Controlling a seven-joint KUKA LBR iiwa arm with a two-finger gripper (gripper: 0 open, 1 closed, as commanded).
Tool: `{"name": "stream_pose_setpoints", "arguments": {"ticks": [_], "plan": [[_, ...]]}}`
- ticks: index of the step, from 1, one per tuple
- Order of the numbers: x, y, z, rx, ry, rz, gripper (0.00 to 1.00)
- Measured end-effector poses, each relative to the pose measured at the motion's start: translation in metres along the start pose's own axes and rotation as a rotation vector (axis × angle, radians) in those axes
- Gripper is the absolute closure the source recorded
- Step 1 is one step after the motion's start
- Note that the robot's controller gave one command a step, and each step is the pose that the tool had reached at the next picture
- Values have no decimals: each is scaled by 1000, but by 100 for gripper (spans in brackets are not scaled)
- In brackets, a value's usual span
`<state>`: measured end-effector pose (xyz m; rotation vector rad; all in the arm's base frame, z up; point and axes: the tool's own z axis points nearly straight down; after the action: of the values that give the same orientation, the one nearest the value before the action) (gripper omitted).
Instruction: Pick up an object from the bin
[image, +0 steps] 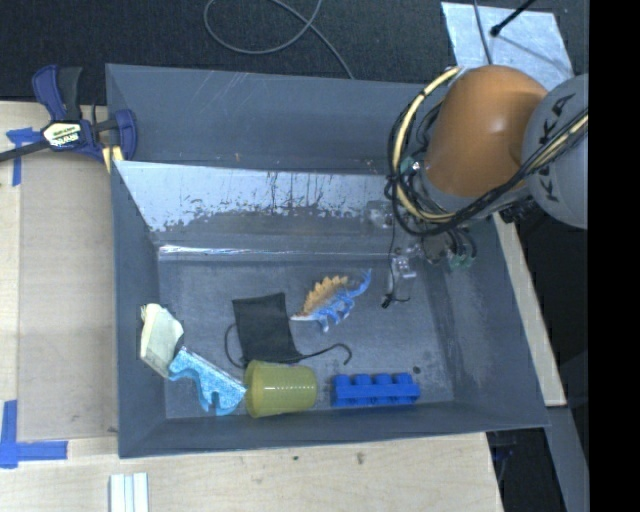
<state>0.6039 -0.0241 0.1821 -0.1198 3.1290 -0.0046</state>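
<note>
Camera view: the arm comes in from 3 o'clock, its rounded orange wrist cover (485, 130) and looped black cables hanging over the bin's 1 o'clock corner. Below them the gripper (398, 278) hangs low at about 2 o'clock on the floor of the grey metal bin (470, 330). Whether it is spread or pressed together cannot be told from this angle.

The nearest thing is a blue plastic toy dinosaur (335, 300) with an orange back. It lies near the middle of the floor, just beside the gripper at the gripper's 8 o'clock. Whether the two touch is not clear.

At the dinosaur's 8 o'clock lies a flat black fabric pouch (263, 325) with a thin black cord trailing toward 4 o'clock. Along the 6 o'clock wall are a yellow-green plastic cup (282, 388) on its side and a blue studded plastic building brick (375, 390). Toward 8 o'clock are a light blue plastic toy (205, 378) and a cream crumpled piece (160, 335).
</note>
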Motion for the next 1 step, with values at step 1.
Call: {"name": "stream_pose_setpoints", "arguments": {"ticks": [1], "plan": [[14,39,40,-3,4,-178,0]]}}
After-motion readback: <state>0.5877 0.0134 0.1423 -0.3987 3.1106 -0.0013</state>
